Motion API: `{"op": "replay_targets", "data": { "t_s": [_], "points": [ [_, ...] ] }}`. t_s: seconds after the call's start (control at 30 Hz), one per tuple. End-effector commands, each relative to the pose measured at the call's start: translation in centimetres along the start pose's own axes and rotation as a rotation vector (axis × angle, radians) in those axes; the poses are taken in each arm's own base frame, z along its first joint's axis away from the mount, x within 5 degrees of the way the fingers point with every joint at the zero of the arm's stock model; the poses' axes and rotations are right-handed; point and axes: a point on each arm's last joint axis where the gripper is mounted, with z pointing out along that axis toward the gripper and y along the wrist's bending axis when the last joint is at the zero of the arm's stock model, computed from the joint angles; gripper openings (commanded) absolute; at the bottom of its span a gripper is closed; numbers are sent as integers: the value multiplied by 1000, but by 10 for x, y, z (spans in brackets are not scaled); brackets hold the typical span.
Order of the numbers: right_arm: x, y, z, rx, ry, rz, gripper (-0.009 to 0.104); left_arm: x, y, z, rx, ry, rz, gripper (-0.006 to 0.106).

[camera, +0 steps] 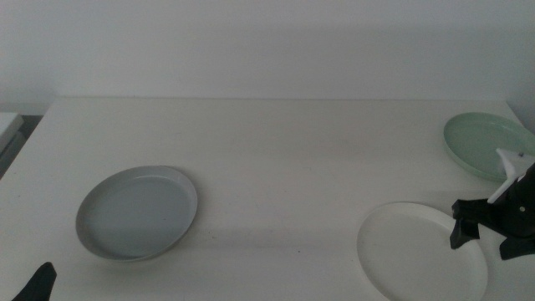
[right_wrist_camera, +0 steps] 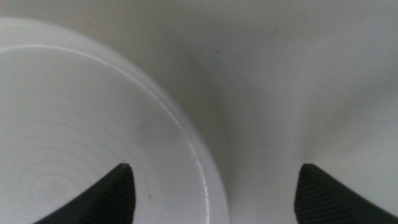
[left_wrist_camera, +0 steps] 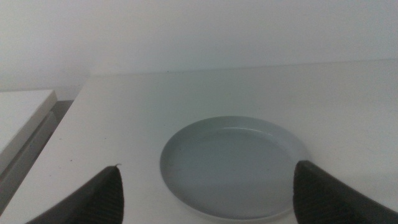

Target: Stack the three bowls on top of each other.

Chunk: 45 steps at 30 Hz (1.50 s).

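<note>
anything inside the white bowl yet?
Nothing stacked in the white bowl: its visible interior is bare. The right gripper hangs open over its rim, one jaw above the inside, hiding a small patch there. The bowl's near edge is cut off in the middle view.

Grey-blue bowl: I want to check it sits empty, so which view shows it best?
The middle view: the grey-blue bowl shows whole and empty. The left wrist view has a finger over its right edge; the right wrist view misses it.

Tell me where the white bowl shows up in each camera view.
Middle view: white bowl at bottom right, under the right pincer.
Left wrist view: not in it; only the grey-blue bowl shows.
Right wrist view: fills the left side, rim between the open jaws.
Shared landmark: the white table.
</note>
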Motion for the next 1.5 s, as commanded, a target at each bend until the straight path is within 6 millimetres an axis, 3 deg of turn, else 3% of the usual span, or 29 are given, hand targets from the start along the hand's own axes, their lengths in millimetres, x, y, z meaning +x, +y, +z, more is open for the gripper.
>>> {"op": "replay_targets", "data": {
  "t_s": [0.0,0.17,0.47,0.67,0.83,0.97,1.1,1.23,1.47],
  "points": [
    [-3,-2,6,1,6,14,62,-1,0,0,-1,-16,-8,94],
    [-3,-3,16,3,41,22,45,-1,0,0,-1,-16,-8,94],
    [-3,-5,16,18,41,1,2,-1,0,0,-1,-16,-8,94],
    [-2,-4,8,24,45,-7,-2,-1,0,0,-1,-16,-8,94],
    [-19,7,-29,-23,-5,-10,-2,-1,0,0,-1,-16,-8,94],
    [-38,25,-57,-87,-56,-50,-2,-1,0,0,-1,-16,-8,94],
    [-56,56,-67,-142,-103,-105,-2,-1,0,0,-1,-16,-8,94],
    [-70,90,-57,-187,-86,-159,-2,-1,0,0,-1,-16,-8,94],
    [-84,141,-17,-210,-32,-255,-2,-1,0,0,-1,-16,-8,94]
  ]
}}
